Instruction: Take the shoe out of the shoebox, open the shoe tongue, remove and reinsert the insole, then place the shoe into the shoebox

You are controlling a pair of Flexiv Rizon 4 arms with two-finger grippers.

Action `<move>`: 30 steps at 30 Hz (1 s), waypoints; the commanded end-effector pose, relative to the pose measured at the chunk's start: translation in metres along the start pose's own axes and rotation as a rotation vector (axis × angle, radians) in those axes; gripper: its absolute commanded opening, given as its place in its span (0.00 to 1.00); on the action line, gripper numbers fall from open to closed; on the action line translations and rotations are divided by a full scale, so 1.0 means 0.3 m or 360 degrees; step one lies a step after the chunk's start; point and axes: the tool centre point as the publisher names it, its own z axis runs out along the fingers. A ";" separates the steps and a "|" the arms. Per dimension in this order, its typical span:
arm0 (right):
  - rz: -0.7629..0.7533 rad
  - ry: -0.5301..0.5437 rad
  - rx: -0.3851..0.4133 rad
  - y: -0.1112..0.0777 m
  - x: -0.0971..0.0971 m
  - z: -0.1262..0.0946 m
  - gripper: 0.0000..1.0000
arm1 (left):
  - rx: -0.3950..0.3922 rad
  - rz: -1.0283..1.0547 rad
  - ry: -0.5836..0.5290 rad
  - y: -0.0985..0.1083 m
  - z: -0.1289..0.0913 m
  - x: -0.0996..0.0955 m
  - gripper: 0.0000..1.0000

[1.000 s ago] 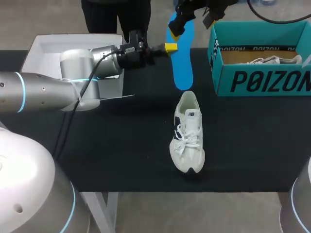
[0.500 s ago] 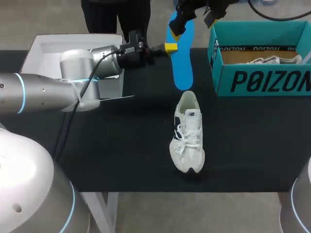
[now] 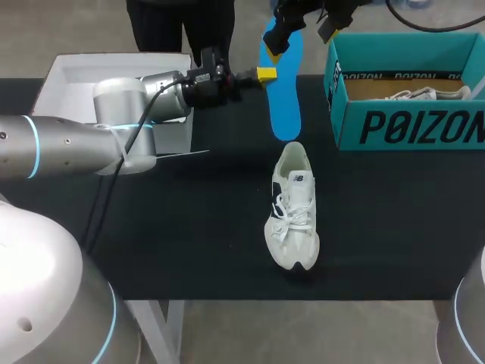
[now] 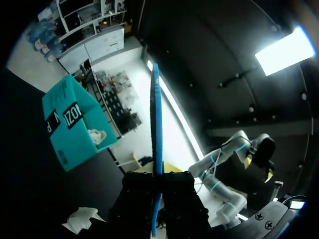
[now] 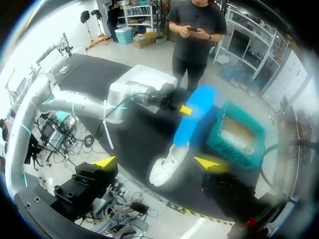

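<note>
Blue insole (image 3: 282, 98) edge-on in left tool (image 4: 157, 177)

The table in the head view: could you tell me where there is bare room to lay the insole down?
Bare table runs right of the shoe, in front of the teal shoebox, and left of the shoe toward the near edge. The far middle is crowded: the left gripper holds the insole there, between white box and shoebox.
</note>
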 end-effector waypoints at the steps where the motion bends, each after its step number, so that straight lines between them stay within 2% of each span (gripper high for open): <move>1: 0.0002 -0.0001 0.0005 0.005 0.001 0.002 1.00 | -0.0172 0.0474 0.0057 -0.029 0.037 0.060 0.00; 3: 0.0002 -0.0001 0.0005 0.005 0.001 0.002 1.00 | -0.0238 0.0795 0.0039 -0.041 0.031 0.103 0.00; 4: 0.0002 -0.0001 0.0005 0.005 0.001 0.002 1.00 | -0.0309 0.0949 0.0029 -0.035 0.031 0.132 0.00; 7: 0.0002 -0.0001 0.0005 0.005 0.001 0.002 1.00 | -0.0368 0.1136 0.0084 -0.011 0.024 0.164 0.00; 8: 0.0002 -0.0001 0.0005 0.005 0.001 0.002 1.00 | -0.0430 0.1216 0.0047 0.000 0.019 0.170 0.00; 10: 0.0002 -0.0001 0.0005 0.005 0.001 0.002 1.00 | -0.0485 0.1311 0.0098 0.030 0.016 0.176 0.00; 11: 0.0002 -0.0001 0.0005 0.005 0.001 0.002 1.00 | -0.0575 0.1370 0.0074 0.053 0.017 0.176 0.00; 12: 0.0002 -0.0001 0.0005 0.005 0.001 0.002 1.00 | -0.0592 0.1381 0.0079 0.069 0.017 0.176 0.00; 17: 0.0002 -0.0001 0.0005 0.005 0.001 0.002 1.00 | -0.0610 0.1512 0.0068 0.152 0.007 0.149 0.00; 19: 0.0002 -0.0001 0.0005 0.005 0.001 0.002 1.00 | -0.0612 0.1542 0.0055 0.164 0.010 0.138 0.00; 30: 0.0002 -0.0001 0.0005 0.005 0.001 0.002 1.00 | -0.0612 0.1542 0.0055 0.164 0.010 0.138 0.00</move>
